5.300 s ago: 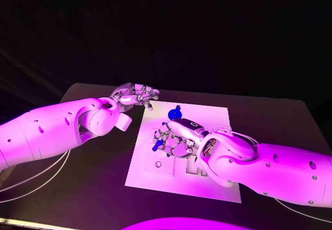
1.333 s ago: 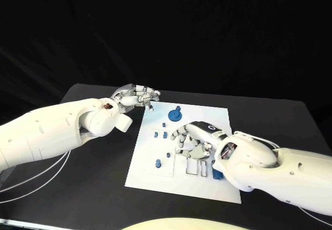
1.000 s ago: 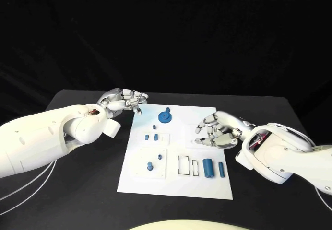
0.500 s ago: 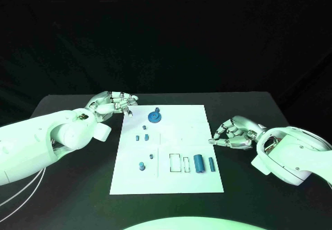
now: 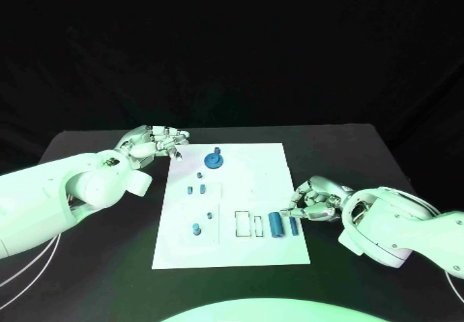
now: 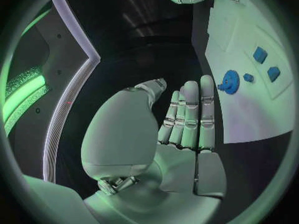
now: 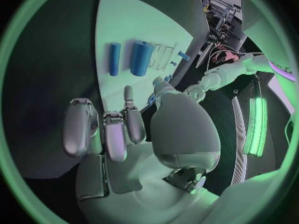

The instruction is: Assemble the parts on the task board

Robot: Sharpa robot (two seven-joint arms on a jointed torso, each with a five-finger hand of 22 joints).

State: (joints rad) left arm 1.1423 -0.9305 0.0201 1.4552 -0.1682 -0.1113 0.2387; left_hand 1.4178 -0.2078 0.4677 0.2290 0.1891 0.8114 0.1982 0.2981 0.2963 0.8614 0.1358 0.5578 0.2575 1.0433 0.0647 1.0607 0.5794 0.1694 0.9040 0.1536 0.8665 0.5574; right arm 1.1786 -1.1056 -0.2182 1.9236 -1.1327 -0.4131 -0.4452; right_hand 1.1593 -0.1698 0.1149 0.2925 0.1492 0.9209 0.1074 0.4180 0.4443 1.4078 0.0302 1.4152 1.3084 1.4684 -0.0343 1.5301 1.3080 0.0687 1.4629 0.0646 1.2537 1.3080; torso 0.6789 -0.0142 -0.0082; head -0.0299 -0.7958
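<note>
While both hands hold nothing | task board (image 5: 261, 168) carries blue parts (image 5: 275, 224)

Black table (image 5: 96, 241), white task board (image 5: 251, 168) flat at its middle, small blue parts (image 5: 275, 224) on the board

White task board (image 5: 253, 194) on a black table (image 5: 96, 255). Blue round gear-like part (image 5: 214, 159) at the board's far end; small blue pieces (image 5: 196, 190) below it; two blue cylinders (image 5: 275, 224) side by side near the board's right edge, beside dark-outlined rectangular slots (image 5: 251, 224). Silver left hand (image 5: 155, 141) and silver right hand (image 5: 312, 202) on white arms (image 5: 58, 194). Black background beyond the table.
</note>
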